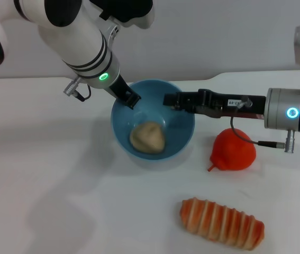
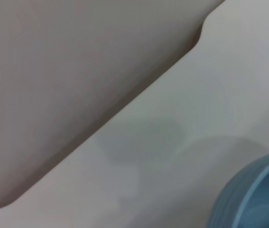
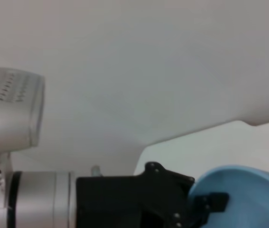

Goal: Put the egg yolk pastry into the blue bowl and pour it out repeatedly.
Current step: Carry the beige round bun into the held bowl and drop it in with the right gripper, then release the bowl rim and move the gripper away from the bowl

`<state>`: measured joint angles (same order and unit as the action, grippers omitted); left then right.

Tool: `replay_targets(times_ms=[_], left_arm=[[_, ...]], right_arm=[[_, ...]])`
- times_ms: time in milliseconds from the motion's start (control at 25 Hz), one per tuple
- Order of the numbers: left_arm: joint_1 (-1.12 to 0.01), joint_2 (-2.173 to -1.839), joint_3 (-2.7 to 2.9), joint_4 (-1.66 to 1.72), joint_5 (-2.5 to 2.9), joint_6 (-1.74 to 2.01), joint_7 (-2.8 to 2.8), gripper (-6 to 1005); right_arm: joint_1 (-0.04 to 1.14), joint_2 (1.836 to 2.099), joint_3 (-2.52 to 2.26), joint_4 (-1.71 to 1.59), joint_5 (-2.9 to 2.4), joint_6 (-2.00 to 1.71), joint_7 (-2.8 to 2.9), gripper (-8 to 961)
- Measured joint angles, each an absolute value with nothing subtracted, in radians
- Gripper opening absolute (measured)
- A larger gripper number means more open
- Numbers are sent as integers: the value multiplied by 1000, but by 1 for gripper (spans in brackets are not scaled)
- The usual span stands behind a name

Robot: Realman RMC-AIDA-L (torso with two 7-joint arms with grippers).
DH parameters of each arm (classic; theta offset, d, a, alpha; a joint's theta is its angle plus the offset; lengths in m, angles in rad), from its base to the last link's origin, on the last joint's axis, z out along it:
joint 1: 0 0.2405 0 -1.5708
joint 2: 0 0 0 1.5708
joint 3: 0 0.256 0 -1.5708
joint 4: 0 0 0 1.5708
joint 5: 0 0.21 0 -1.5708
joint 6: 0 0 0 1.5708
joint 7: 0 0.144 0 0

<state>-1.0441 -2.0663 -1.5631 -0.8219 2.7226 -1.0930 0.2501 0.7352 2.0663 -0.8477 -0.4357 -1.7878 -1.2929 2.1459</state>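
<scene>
The blue bowl [image 1: 177,124] is held up above the table's back part, tipped towards me. The pale beige egg yolk pastry [image 1: 147,137] lies inside it, against the near wall. My left gripper [image 1: 130,99] reaches down from the upper left and is shut on the bowl's far-left rim. The right wrist view shows one of its black fingers [image 3: 210,202] over the bowl's rim [image 3: 253,190]. My right gripper [image 1: 170,99] reaches in level from the right and ends over the inside of the bowl. A part of the bowl [image 2: 253,199] shows in the left wrist view.
A red fruit [image 1: 233,150] lies right of the bowl, under my right arm. A long orange-striped bread loaf [image 1: 221,223] lies near the front right. The white table [image 1: 44,174] stretches to the left and front of the bowl.
</scene>
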Motion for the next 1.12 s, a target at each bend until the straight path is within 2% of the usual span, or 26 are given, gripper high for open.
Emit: replay_targets(times_ms=[120,200,400,600,800,1120], left_arm=[[-1040,-2066,-1566,-825,2723,-1093,250,0],[-1038,-2064,-1570,-825,2725,-1089,250,0],[-1032,-2059,-1574,-820,2736,-1068,250,0],[-1021,-2057,-1583,-820,2737,-1036,250,0],[-1016,-2055,-1594,-819,2737,-1039,251,-1],[-1063,-2052,-1688,-828,2827,-1189,252,-1]], right_arm=[[713,2066,-847,-459,-1757,-1298,2130,321],[655,2068,-846,-526,-1712,-1292,2041,411],[542,2069,-847,-596,-1620,-1205,1764,438],[480,2075,-844,-642,-1560,-1135,1502,455],[439,2080,-851,-575,-1321,-1073,1087,456],[418,2075,-806,-445,-1222,-1039,932,455]])
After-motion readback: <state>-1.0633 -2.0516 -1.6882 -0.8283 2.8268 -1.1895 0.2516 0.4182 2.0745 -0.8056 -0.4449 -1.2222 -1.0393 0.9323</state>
